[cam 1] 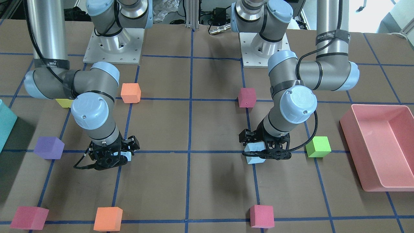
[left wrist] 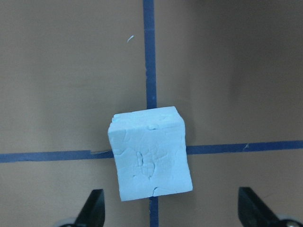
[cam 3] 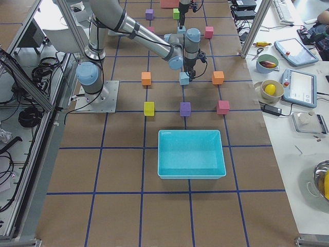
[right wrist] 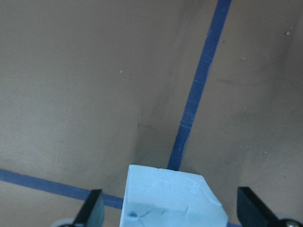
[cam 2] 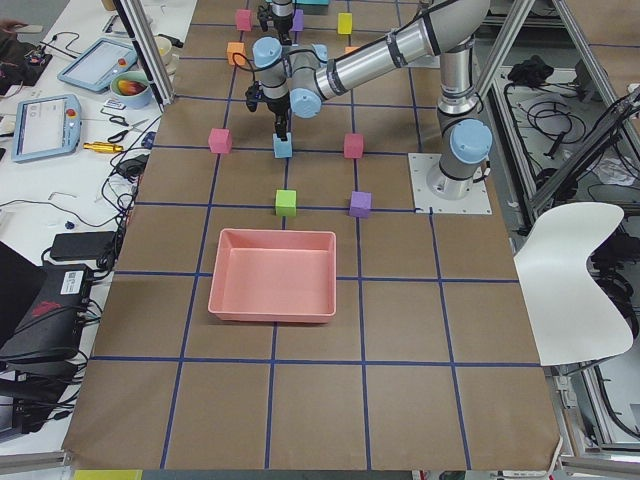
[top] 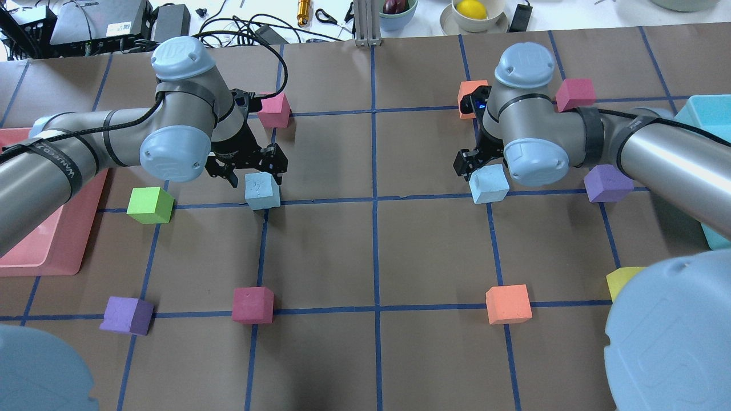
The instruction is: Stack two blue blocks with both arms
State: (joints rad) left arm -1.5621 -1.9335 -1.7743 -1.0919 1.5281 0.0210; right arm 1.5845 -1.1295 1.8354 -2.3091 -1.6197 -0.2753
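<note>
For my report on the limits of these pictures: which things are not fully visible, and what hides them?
1. Right blue block: front-facing view, almost all behind the right end effector; right wrist view, bottom edge cuts it.
2. Yellow cube: front-facing view, under the right arm's elbow; overhead view, behind a joint cap.
3. Teal bin: front-facing view, cut by the left edge.

Pretty wide-open brown-paper table point(top: 377, 240) between the two sky-blue foam cubes point(top: 262, 191) point(top: 488, 183), only a lime-green foam cube point(top: 150, 205) at the left one's 9 o'clock and a purple foam cube point(top: 609, 183) at the right one's 3.
</note>
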